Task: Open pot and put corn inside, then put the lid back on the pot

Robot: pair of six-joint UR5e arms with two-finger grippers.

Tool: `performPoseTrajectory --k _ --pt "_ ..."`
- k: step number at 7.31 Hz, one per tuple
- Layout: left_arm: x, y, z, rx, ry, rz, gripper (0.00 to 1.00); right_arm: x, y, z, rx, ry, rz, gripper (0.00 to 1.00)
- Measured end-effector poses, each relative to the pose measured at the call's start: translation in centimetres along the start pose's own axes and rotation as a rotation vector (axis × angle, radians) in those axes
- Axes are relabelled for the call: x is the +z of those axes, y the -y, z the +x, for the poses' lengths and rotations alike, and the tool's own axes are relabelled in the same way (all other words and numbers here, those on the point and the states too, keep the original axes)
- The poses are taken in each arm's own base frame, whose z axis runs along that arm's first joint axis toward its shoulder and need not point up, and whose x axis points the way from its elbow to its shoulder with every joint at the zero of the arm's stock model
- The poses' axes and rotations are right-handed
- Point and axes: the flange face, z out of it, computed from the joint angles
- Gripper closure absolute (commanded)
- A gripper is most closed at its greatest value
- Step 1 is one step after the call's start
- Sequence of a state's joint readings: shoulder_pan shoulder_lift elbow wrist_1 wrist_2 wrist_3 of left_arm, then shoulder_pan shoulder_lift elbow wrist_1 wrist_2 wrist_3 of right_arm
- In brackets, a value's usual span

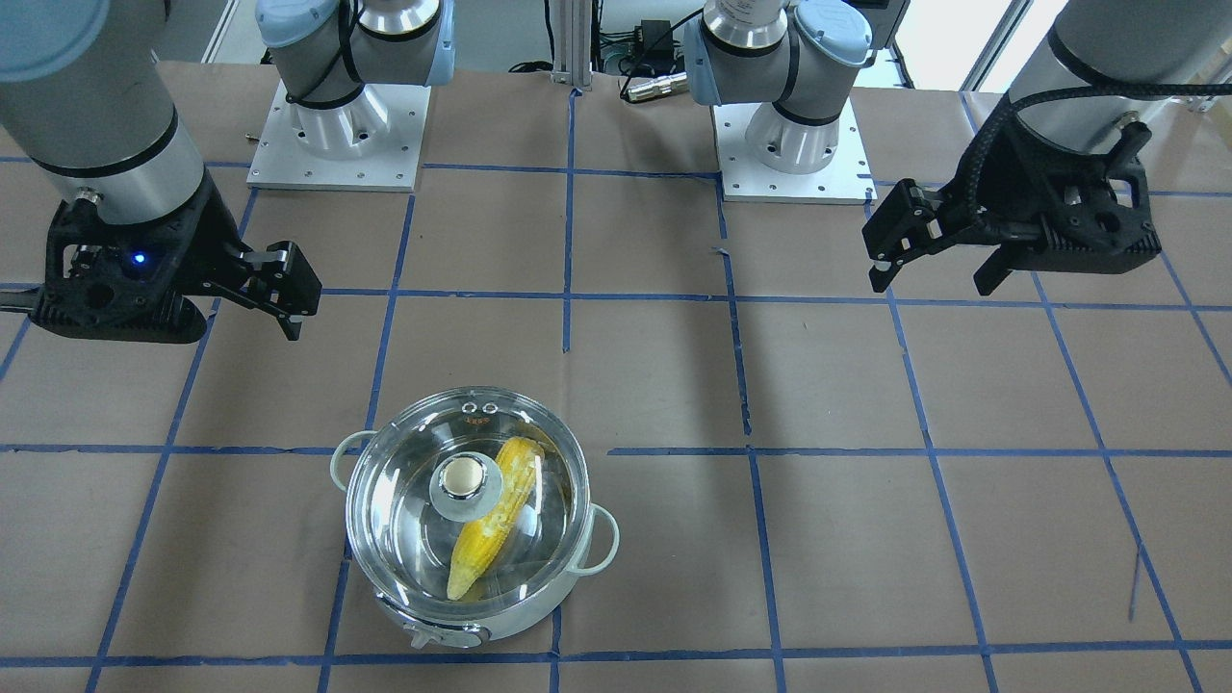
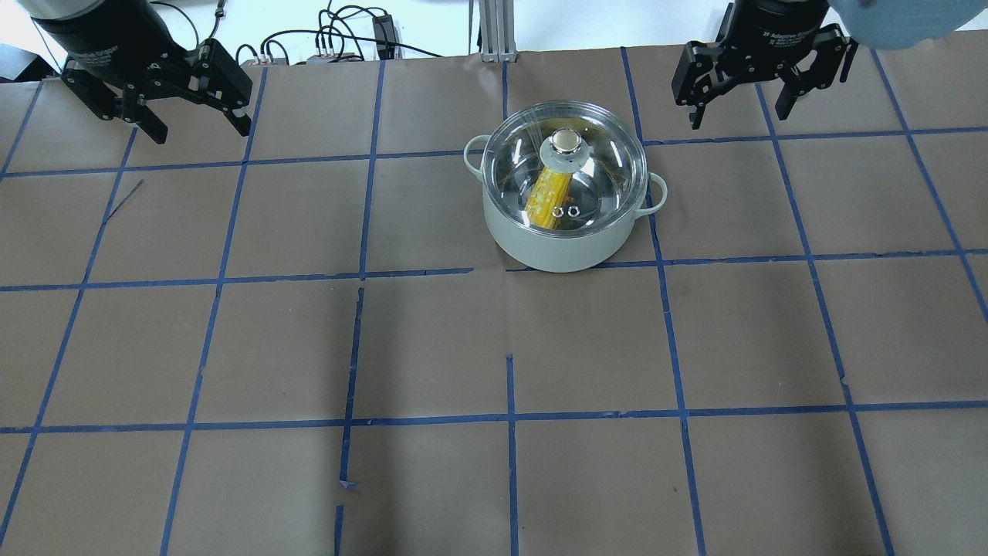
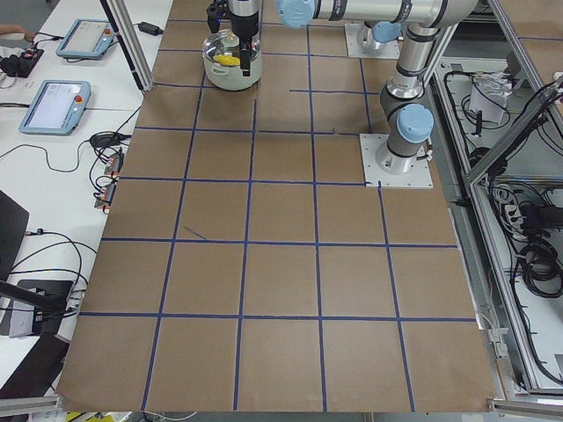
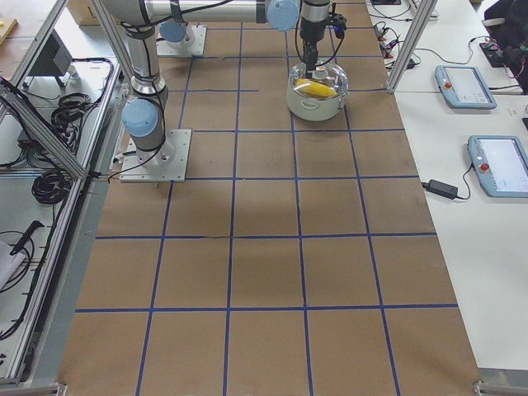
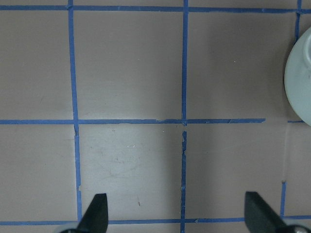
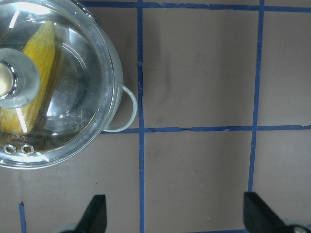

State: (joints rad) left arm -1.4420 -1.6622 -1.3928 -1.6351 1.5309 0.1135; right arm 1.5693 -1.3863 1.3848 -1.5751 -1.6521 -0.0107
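Note:
The pale green pot [image 2: 563, 245] stands at the far middle of the table with the clear glass lid [image 2: 598, 174] seated on it. The yellow corn [image 2: 549, 197] lies inside under the lid, beside the beige knob [image 2: 566, 141]. The front view shows the pot [image 1: 539, 616], the lid [image 1: 395, 500] and the corn [image 1: 500, 510]. My left gripper [image 2: 201, 127] is open and empty, far to the pot's left. My right gripper [image 2: 739, 116] is open and empty, to the pot's right. The right wrist view shows the lid [image 6: 82, 97] and the corn [image 6: 41, 53] above the gripper [image 6: 175, 216].
Brown paper with a blue tape grid covers the table [image 2: 494, 347]. The two arm bases [image 1: 337, 125] stand on white plates at the robot's side. In the left wrist view, the pot's edge [image 5: 301, 82] shows at the right, far from the left gripper [image 5: 177, 213].

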Motion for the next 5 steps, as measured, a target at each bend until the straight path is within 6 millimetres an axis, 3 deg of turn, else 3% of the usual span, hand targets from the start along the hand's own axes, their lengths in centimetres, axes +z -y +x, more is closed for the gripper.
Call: performPoseTrajectory --k 5 --pt "-2.1 -1.5 0.2 0.001 -0.002 0.035 0.0 -0.1 -0.1 -0.2 -0.002 0.001 0.0 0.0"
